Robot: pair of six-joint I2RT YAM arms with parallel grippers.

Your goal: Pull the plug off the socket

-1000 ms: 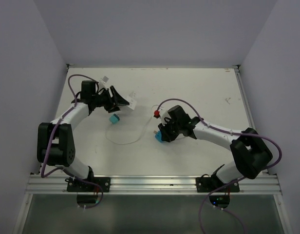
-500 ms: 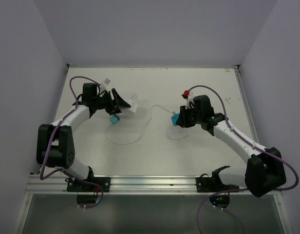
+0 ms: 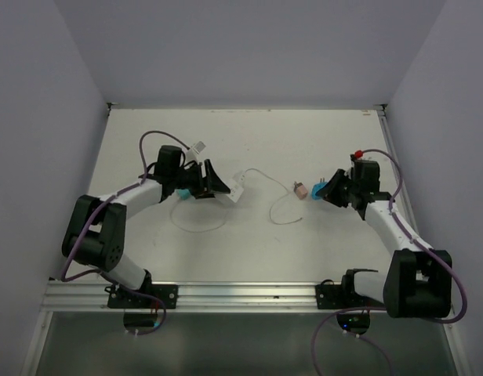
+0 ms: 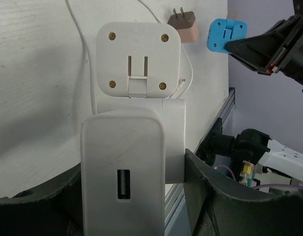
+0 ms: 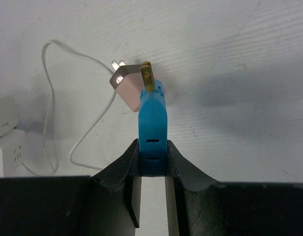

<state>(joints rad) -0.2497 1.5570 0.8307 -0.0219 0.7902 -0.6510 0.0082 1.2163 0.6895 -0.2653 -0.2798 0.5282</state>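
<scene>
The plug (image 5: 152,123) is held clamped in the right pincer (image 3: 329,190) at 3 o'clock, well apart from the socket (image 4: 138,64), which is clamped in the left pincer (image 3: 216,186). Separation is judged done; setting it on the tabletop (image 3: 304,141) is called for.

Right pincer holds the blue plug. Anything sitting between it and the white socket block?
Yes. A pink plug lies on the table just ahead of the blue plug and its prongs, toward the socket block held in the left pincer. A thin white cable loops across the same gap.
</scene>
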